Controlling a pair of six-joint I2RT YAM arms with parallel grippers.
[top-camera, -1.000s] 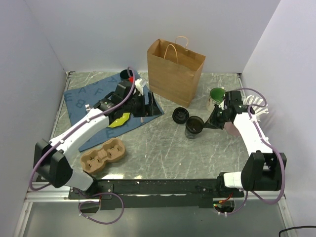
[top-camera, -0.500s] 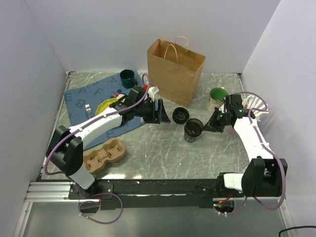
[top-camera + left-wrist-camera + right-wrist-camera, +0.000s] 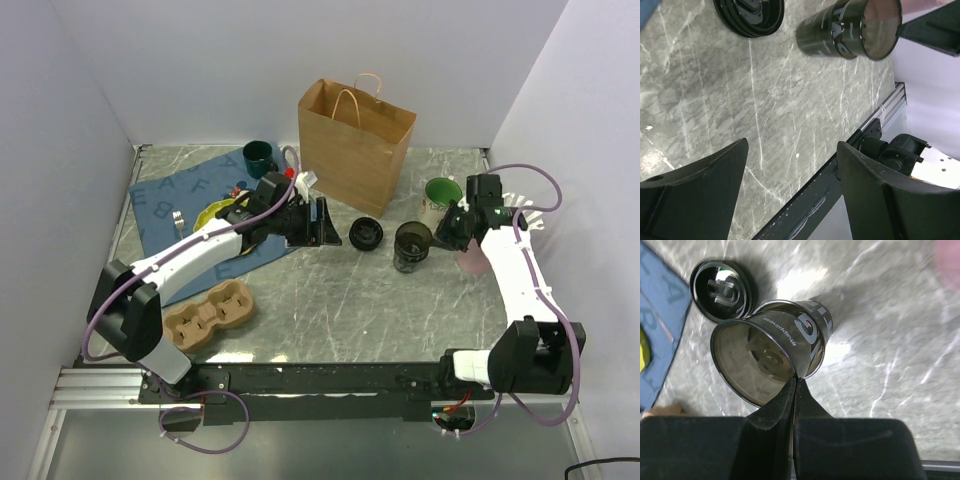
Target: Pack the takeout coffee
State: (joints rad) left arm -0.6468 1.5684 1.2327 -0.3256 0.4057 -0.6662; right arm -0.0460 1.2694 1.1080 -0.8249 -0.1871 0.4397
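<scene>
On the grey marbled table, the right gripper pinches its 2 jaws onto the rim of the lidless takeout coffee, right of centre. The black lid lies just left of the cup. The left gripper hovers near the lid, spread wide and empty, and the paper bag stands farther back.

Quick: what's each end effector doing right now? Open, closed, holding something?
Left end effector: open, holding nothing.
Right end effector: closed on the rim of the cup.
</scene>
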